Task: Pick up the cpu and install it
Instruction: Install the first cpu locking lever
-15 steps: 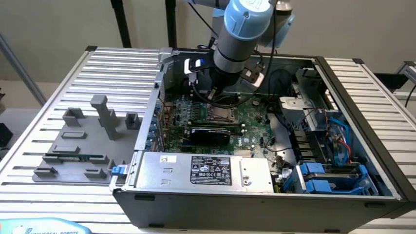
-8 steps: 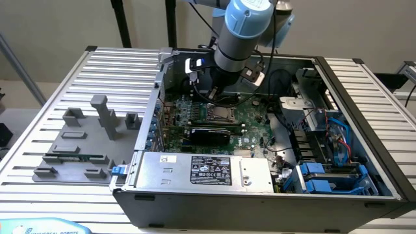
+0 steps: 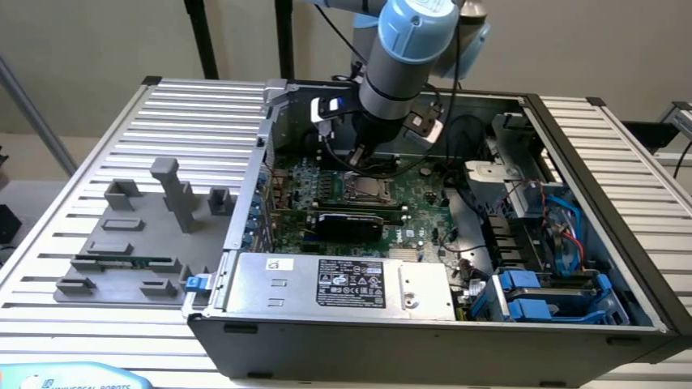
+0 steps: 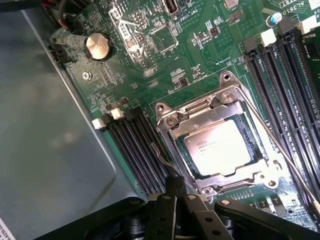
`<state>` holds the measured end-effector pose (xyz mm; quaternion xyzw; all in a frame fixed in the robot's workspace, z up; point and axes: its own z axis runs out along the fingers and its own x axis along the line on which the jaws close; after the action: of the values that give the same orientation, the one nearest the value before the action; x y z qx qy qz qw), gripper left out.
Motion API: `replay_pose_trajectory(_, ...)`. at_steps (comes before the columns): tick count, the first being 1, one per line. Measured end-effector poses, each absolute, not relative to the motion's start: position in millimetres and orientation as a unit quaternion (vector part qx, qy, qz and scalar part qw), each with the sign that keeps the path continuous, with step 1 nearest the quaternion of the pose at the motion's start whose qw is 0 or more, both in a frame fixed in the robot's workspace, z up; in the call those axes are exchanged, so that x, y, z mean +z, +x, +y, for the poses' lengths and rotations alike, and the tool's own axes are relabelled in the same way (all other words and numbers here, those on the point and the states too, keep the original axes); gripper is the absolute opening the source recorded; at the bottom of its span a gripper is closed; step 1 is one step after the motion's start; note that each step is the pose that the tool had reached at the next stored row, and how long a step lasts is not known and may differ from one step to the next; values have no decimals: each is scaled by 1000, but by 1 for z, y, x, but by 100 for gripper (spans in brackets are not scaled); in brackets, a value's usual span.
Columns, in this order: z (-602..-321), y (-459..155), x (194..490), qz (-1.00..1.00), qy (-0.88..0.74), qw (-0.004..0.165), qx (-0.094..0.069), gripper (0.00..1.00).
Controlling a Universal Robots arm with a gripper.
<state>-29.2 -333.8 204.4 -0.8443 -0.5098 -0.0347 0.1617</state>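
One robot arm [image 3: 406, 49] reaches down into an open computer case [image 3: 433, 324] that lies on a slatted metal table [image 3: 65, 267], its wrist hanging over the green motherboard [image 3: 416, 215] toward the far side of the case. In the wrist view the gripper [image 4: 175, 187] has its black fingers pressed together with nothing between them, their tips sitting just beside the near corner of the socket frame [image 4: 172, 117]. The cpu [image 4: 217, 147] lies flat inside that metal frame, its silvery top with faint print facing up, seated in the socket on the board; in the exterior view it appears as a small pale square [image 3: 362, 190] just below the arm's wrist. Dark memory slots [image 4: 137, 145] run along one side of the socket and a second bank [image 4: 280, 80] runs along the other, and a thin wire lever [image 4: 280, 150] crosses beside the frame. A round coin battery [image 4: 97, 46] sits on the board near the case wall. On the exterior view's left, grey fixture blocks [image 3: 173, 194] stand on the table outside the case, with a long green memory stick [image 3: 125, 263] lying among them. Along the near edge of the case sits a silver power supply [image 3: 335, 284] with a black label, and blue drive caddies [image 3: 540, 296] fill the corner at the exterior view's right.
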Motion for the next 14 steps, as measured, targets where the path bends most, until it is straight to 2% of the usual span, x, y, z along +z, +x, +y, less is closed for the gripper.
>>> replay_pose_trajectory(14, -333, -25, 202, -514, -843, 158, -31, 11)
